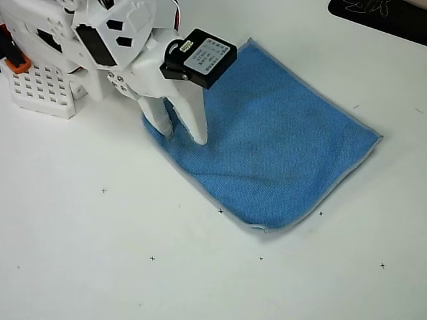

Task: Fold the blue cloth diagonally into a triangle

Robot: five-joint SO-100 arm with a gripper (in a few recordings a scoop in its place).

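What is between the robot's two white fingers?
In the overhead view, the gripper stands open over the blue cloth; between its fingers lies only blue cloth.

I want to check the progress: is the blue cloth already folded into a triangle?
No. The blue cloth lies spread out flat as a four-sided shape, with the gripper at its left corner.

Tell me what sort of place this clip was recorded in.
Probably a robot test bench or lab tabletop. The white table carries small printed cross marks like calibration points, a white robot arm with its gripper stands over the blue cloth, and a white perforated base block sits at the left edge.
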